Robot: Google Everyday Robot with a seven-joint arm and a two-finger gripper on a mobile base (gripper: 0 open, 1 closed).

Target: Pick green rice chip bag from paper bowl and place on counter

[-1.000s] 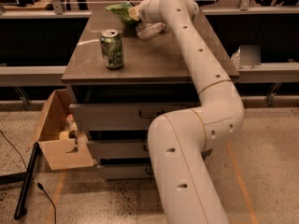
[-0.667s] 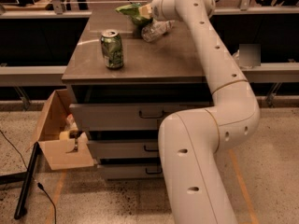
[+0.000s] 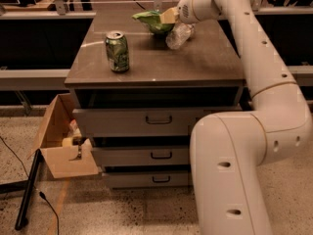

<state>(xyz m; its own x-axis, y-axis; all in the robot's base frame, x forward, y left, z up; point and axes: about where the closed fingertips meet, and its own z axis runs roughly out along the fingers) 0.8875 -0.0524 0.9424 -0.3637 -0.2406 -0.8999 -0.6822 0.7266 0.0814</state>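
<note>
The green rice chip bag [image 3: 150,19] is a crumpled light-green bag at the far edge of the counter [image 3: 161,62]. My gripper [image 3: 168,16] is at the bag's right end and is shut on it, with the arm reaching in from the right. A pale, tipped object [image 3: 178,35] lies on the counter just under my wrist. It is a clear plastic bottle. The bag is to the left of this object and slightly above it, not inside it.
A green patterned soda can [image 3: 117,51] stands upright at the counter's front left. The cabinet's three drawers [image 3: 159,120] are below. An open cardboard box [image 3: 63,143] sits on the floor at the left, with a dark pole and cable beside it.
My gripper and the bag have moved to the right along the counter's far edge. The pale object under the wrist has shifted right too. The can has not moved.
</note>
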